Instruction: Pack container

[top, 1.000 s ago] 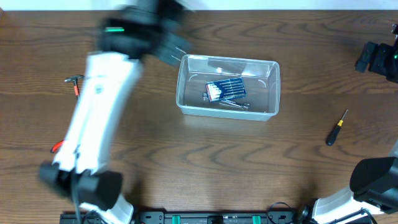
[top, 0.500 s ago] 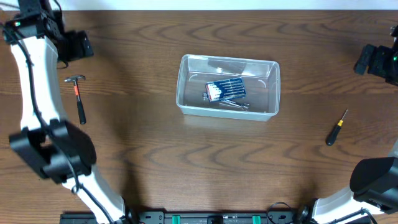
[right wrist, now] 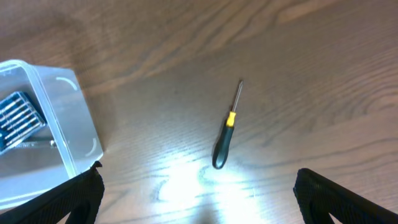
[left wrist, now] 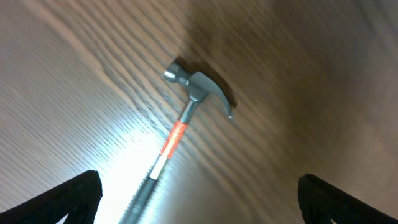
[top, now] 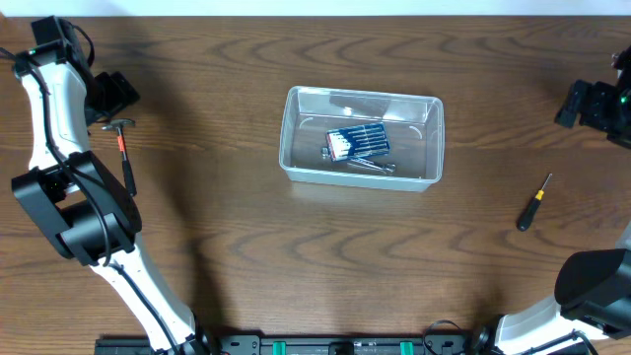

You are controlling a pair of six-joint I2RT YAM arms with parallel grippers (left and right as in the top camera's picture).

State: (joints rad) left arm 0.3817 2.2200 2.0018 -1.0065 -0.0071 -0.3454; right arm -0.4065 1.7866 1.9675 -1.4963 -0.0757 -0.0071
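The clear plastic container (top: 424, 118) stands mid-table and holds a small blue case of screwdrivers (top: 357, 144) and a metal tool; its corner shows in the right wrist view (right wrist: 74, 118). A hammer with an orange band (top: 125, 158) lies on the table at the far left, also in the left wrist view (left wrist: 186, 106). My left gripper (top: 116, 94) hangs open and empty above the hammer's head (left wrist: 198, 202). A black and yellow screwdriver (top: 533, 202) lies at the right (right wrist: 225, 138). My right gripper (top: 592, 104) is open and empty above it (right wrist: 198, 202).
The wooden table's far edge runs along the top of the overhead view. The left arm stretches along the left side (top: 54, 187). The right arm's base sits at the bottom right (top: 592, 286).
The left arm swung from above the container's left end out to the far left. It now hovers over the hammer. The right gripper shifted slightly.
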